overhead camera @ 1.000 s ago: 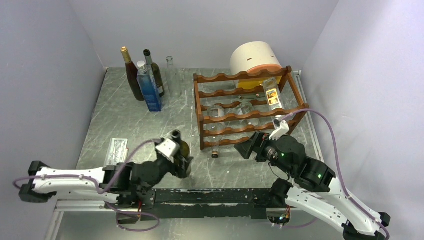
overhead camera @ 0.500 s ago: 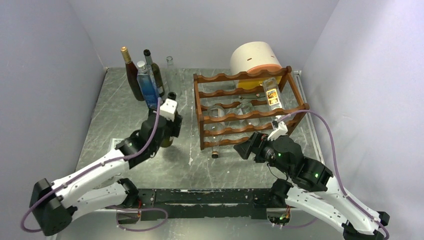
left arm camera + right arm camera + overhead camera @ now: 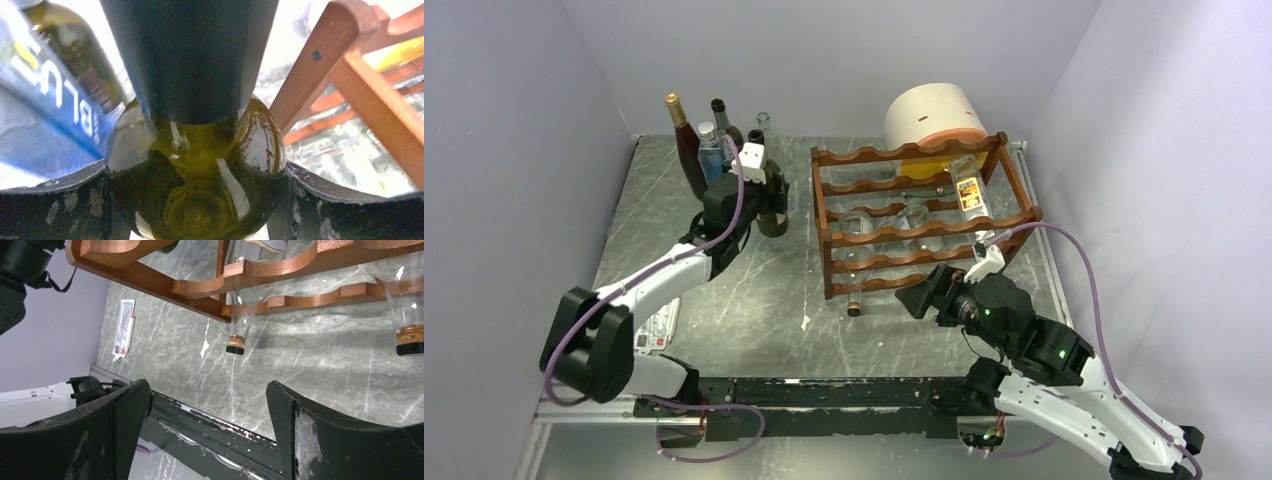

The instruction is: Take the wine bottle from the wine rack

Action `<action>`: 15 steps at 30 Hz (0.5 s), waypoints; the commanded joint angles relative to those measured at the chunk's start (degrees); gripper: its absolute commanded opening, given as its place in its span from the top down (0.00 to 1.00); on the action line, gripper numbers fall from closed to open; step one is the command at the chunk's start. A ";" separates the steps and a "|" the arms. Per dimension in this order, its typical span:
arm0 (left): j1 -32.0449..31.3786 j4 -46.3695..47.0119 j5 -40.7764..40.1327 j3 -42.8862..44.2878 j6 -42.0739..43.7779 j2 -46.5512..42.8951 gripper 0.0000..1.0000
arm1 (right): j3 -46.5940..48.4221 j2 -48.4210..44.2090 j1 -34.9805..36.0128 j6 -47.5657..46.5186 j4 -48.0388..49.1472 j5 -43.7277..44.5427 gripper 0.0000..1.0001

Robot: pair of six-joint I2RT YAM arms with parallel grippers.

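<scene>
Near the table's (image 3: 724, 290) front edge, the right gripper (image 3: 206, 390) gapes wide and empty, just before the wine rack (image 3: 822, 215), which stands toward the back right corner. Toward the back left corner, the left gripper (image 3: 764, 195) clasps the wine bottle (image 3: 200, 200) upright, off the rack and close beside the standing bottles (image 3: 686, 150). If it is let go tilted, it could topple and knock them over.

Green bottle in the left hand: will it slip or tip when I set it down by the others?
Smooth glossy glass, so the green bottle could slip in the left hand. It looks tall and narrow, likely tippy if released tilted. The blue bottle and wine rack stand close; a knock might topple glass.
</scene>
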 commanded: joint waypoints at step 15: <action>5.51 32.32 6.79 4.00 2.81 17.16 0.93 | 1.71 -0.69 -0.02 0.74 -3.95 3.40 0.09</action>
